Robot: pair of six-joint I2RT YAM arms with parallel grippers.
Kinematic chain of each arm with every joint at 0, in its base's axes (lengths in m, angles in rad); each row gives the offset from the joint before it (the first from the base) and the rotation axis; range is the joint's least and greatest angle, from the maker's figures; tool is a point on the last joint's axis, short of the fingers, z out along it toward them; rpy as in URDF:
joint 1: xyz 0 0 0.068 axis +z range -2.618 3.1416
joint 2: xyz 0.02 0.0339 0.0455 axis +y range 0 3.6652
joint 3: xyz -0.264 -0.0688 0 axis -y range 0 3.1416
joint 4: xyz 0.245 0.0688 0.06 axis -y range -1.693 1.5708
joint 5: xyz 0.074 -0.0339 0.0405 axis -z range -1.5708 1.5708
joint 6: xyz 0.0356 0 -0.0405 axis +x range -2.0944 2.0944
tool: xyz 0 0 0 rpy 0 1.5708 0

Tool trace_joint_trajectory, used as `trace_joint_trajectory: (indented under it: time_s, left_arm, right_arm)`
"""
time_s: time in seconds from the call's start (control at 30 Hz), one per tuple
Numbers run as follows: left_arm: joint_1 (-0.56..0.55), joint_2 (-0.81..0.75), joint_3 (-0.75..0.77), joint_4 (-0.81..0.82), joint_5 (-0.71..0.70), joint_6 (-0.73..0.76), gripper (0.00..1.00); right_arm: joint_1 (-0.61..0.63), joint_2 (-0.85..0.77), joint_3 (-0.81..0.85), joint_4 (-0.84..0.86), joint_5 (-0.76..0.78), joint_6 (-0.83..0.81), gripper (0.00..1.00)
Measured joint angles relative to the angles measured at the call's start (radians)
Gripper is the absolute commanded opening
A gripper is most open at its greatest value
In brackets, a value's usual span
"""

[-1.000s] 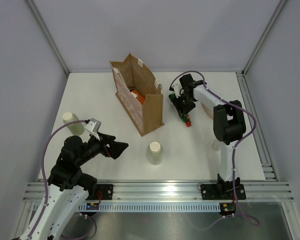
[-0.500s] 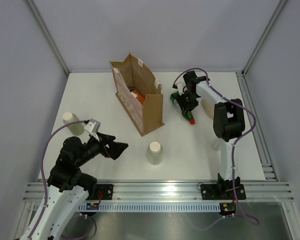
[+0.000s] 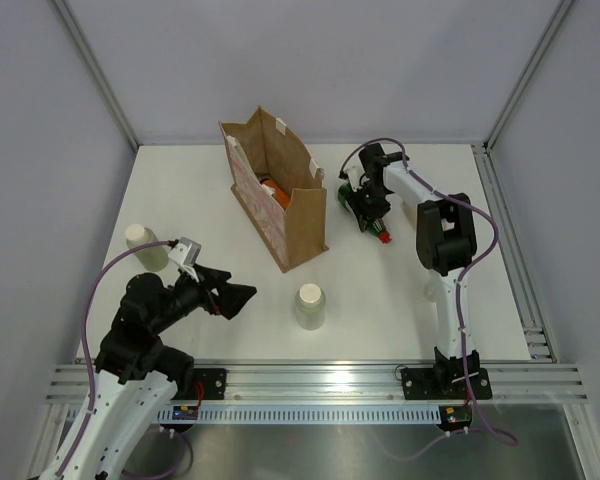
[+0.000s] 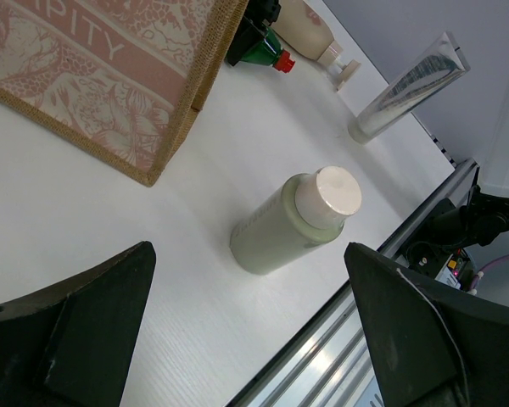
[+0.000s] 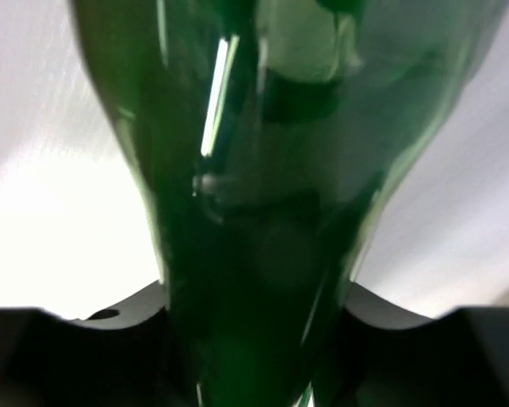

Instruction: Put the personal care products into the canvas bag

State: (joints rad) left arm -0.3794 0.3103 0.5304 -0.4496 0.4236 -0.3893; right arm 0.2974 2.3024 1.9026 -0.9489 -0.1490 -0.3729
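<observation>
The canvas bag (image 3: 280,205) stands upright at the table's centre back, and an orange bottle (image 3: 271,188) shows inside it. My right gripper (image 3: 365,207) is just right of the bag, shut on the green bottle (image 3: 376,228) with its red cap (image 3: 384,238) pointing toward me. That green bottle (image 5: 254,170) fills the right wrist view between the jaws. A cream cylinder (image 3: 310,305) stands in the middle front. My left gripper (image 3: 238,297) is open to the left of it, holding nothing. The left wrist view shows the cream cylinder (image 4: 293,225), the peach bottle (image 4: 310,25) and a thin clear tube (image 4: 407,85).
Another pale bottle (image 3: 143,246) with a white cap stands near the table's left edge, behind my left arm. The right arm's upright links (image 3: 445,250) rise at the right. A metal rail (image 3: 320,380) runs along the near edge.
My right gripper has shifted and turned slightly with the green bottle, so the red cap swung a little to the right. The left arm has not moved.
</observation>
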Motion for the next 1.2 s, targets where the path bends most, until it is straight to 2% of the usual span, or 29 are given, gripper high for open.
trace_joint_trajectory:
  time_s: [0.03, 0.23, 0.33, 0.57, 0.7, 0.87, 1.0, 1.2]
  left_arm:
    - [0.000, 0.001, 0.000, 0.001, 0.000, 0.000, 0.99]
    - [0.000, 0.006, 0.000, 0.003, 0.005, 0.000, 0.99]
    - [0.000, 0.006, 0.000, 0.003, 0.011, 0.000, 0.99]
    - [0.000, 0.000, 0.000, 0.003, 0.019, -0.001, 0.99]
    - [0.000, -0.008, 0.000, 0.005, 0.023, -0.005, 0.99]
    - [0.000, -0.015, 0.000, 0.006, 0.022, -0.019, 0.99]
    - [0.000, -0.021, 0.001, -0.014, -0.011, -0.040, 0.99]
    - [0.000, -0.021, 0.021, -0.071, -0.130, -0.100, 0.99]
  right_arm:
    - [0.002, 0.001, 0.003, 0.000, 0.000, -0.001, 0.37]
    - [0.000, -0.003, -0.006, 0.009, -0.047, 0.002, 0.20]
    - [-0.016, -0.017, -0.033, 0.007, -0.133, 0.015, 0.00]
    - [-0.124, -0.104, -0.189, 0.001, -0.396, 0.059, 0.00]
    - [-0.172, -0.192, -0.259, -0.011, -0.488, 0.077, 0.00]
    - [-0.171, -0.351, -0.275, -0.024, -0.575, 0.091, 0.00]
    - [-0.165, -0.477, -0.234, -0.066, -0.595, 0.097, 0.00]
    - [-0.095, -0.545, 0.011, -0.151, -0.479, 0.076, 0.00]
